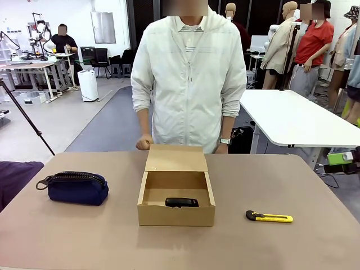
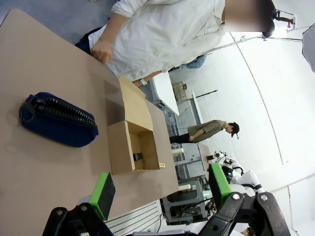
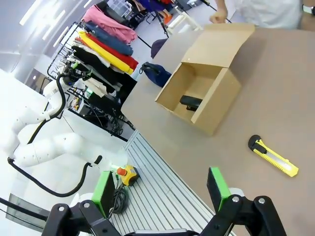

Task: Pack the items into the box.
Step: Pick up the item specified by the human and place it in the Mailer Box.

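The brown cardboard box stands in the middle of the table with its flap lid raised at the back. A small flat black bar lies inside it near the front wall. The navy-blue pouch with black zipper and loop strap rests on the table left of the box. In the left wrist view, my left gripper hangs open in the air, well off from the pouch and the box. My right gripper is open too, high above the table's near edge, with the box and bar beyond it.
A yellow-and-black utility knife lies right of the box. A person in a white jacket stands at the far edge, a fist resting behind the lid. The right gripper's green pad shows at the right edge.
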`<act>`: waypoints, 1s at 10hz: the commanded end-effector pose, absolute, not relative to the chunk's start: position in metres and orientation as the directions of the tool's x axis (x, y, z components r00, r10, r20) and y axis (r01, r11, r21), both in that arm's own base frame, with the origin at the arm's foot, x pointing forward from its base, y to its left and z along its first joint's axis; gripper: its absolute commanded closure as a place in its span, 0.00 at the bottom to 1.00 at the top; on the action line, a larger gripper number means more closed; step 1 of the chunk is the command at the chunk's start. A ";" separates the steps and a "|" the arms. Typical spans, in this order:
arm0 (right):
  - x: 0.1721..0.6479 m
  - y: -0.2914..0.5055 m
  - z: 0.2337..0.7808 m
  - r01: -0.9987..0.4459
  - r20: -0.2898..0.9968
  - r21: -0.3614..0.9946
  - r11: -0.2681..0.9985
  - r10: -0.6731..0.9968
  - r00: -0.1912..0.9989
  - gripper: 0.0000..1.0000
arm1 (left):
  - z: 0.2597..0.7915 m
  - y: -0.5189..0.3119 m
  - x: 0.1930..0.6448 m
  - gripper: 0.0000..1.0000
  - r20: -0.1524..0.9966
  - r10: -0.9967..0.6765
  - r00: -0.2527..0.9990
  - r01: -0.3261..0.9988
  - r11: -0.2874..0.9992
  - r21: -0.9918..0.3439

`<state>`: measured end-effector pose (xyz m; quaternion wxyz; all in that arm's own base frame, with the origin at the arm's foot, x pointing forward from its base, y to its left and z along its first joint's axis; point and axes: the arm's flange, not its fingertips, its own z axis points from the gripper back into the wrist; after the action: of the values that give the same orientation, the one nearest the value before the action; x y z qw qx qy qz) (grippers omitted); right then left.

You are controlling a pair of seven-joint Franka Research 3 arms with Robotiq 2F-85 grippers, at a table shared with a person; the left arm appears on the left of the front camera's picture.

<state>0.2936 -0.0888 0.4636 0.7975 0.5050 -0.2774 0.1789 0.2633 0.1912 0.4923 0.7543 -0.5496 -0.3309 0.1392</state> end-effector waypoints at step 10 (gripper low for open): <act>0.294 -0.088 0.466 -0.572 0.630 0.708 0.414 -0.005 0.776 0.00 | 0.492 0.191 0.264 0.00 0.365 0.578 0.730 0.183 0.350 -0.919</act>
<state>0.2935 -0.0887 0.4636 0.7979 0.5047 -0.2769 0.1789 0.2633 0.1912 0.4923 0.7544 -0.5495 -0.3311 0.1388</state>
